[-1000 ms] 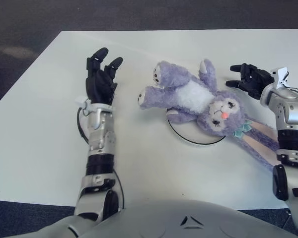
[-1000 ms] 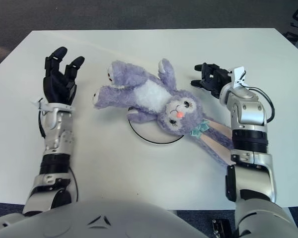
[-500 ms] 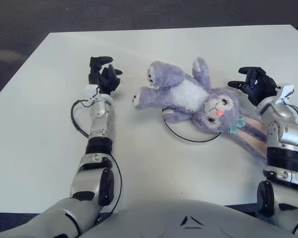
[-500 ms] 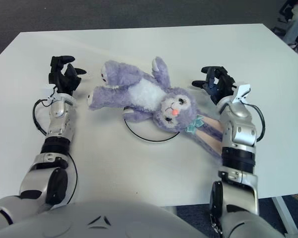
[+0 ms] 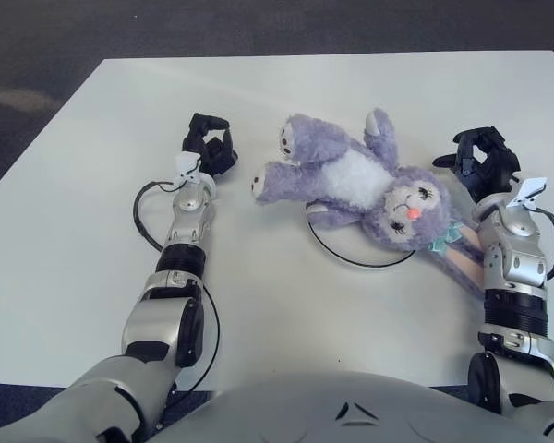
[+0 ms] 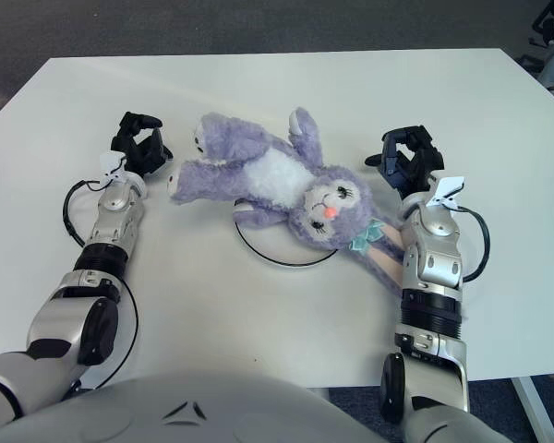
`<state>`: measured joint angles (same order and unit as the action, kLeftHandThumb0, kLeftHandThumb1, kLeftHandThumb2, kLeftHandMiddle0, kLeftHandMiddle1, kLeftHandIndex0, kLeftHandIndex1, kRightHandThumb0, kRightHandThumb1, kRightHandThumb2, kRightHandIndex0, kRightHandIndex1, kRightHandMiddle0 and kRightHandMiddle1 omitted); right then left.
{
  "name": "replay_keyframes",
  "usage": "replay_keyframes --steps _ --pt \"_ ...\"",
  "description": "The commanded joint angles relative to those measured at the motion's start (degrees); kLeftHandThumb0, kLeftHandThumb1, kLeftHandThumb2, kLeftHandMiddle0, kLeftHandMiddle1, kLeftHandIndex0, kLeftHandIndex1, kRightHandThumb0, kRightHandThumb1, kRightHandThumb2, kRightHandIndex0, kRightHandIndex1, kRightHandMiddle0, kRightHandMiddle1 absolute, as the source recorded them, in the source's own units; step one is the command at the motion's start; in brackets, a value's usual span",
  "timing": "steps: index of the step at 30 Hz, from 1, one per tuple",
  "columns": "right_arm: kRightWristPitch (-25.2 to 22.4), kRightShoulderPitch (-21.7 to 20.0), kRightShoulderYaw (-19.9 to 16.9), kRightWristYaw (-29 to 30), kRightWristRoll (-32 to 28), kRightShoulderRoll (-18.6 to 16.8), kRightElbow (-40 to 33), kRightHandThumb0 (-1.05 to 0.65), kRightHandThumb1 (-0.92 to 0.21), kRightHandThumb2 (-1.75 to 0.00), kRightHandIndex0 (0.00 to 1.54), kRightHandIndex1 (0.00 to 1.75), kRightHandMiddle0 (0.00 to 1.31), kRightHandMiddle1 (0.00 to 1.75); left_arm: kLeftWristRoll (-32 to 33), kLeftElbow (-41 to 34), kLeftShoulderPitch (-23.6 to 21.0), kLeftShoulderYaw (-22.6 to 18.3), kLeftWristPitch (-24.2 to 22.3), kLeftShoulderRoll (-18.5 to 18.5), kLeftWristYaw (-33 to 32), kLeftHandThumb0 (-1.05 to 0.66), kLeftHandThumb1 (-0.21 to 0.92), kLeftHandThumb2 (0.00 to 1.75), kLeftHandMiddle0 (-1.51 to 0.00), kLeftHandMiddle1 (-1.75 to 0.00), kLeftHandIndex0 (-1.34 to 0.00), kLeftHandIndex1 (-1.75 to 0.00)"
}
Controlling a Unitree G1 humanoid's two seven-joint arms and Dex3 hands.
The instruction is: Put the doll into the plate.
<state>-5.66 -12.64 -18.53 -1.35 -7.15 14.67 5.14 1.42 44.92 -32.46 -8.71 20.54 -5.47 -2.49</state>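
Note:
A purple plush bunny doll [image 5: 351,177] lies face up across a white plate [image 5: 353,247] with a dark rim; its body and head cover the plate's far half. One long ear trails right, up to my right forearm. My left hand [image 5: 210,146] is just left of the doll's foot, fingers curled, holding nothing. To the right of the doll's head is my right hand [image 5: 481,162], also curled and holding nothing. Neither hand touches the doll.
The white table [image 5: 92,240] spreads wide on every side, with dark carpet [image 5: 258,28] beyond its far and left edges. A black cable loops by my left wrist [image 5: 148,214].
Both hands went from spread fingers to curled. My left forearm dropped low toward the table and my right hand drew back. The doll stayed on the plate.

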Motion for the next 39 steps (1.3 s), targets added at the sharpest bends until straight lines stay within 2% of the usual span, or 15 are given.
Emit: replay_keyframes --steps 1,9,18,29,39 --pt "2.46 1.85 0.41 1.47 1.43 -1.12 2.53 -0.4 -0.63 -0.92 0.63 1.61 0.38 1.75 -0.79 3.18 -1.28 1.06 -1.02 -0.68 1.44 -0.41 0.58 0.99 -0.91 -1.75 -0.41 -1.75" --pt "4.63 0.9 1.06 1.65 1.96 -0.87 8.82 -0.41 -0.57 -1.0 0.7 1.72 0.42 1.75 -0.13 7.38 -2.36 2.04 -0.87 -0.7 4.88 -0.41 0.56 1.01 -0.94 -1.75 -0.42 -1.75" --pt "7.58 -0.39 2.65 1.4 2.58 -0.36 15.33 -0.44 -0.46 -1.14 0.91 1.75 0.5 1.75 1.31 7.58 -1.62 1.96 -2.54 -0.24 8.19 -0.41 0.55 1.02 -1.01 -1.75 -0.43 -1.75" --pt "5.86 -0.94 4.45 3.7 3.61 -0.83 19.02 -0.46 -0.37 -1.25 1.11 1.75 0.57 1.75 1.79 6.25 -0.13 2.08 -4.95 0.67 8.78 -0.41 0.55 1.02 -1.05 -1.75 -0.43 -1.75" --pt "5.8 -2.62 5.53 4.18 4.09 0.03 22.0 -0.47 -0.35 -1.27 1.22 1.75 0.59 1.75 1.45 6.17 0.81 2.47 -3.65 1.48 8.66 -0.41 0.56 1.01 -1.08 -1.75 -0.43 -1.75"
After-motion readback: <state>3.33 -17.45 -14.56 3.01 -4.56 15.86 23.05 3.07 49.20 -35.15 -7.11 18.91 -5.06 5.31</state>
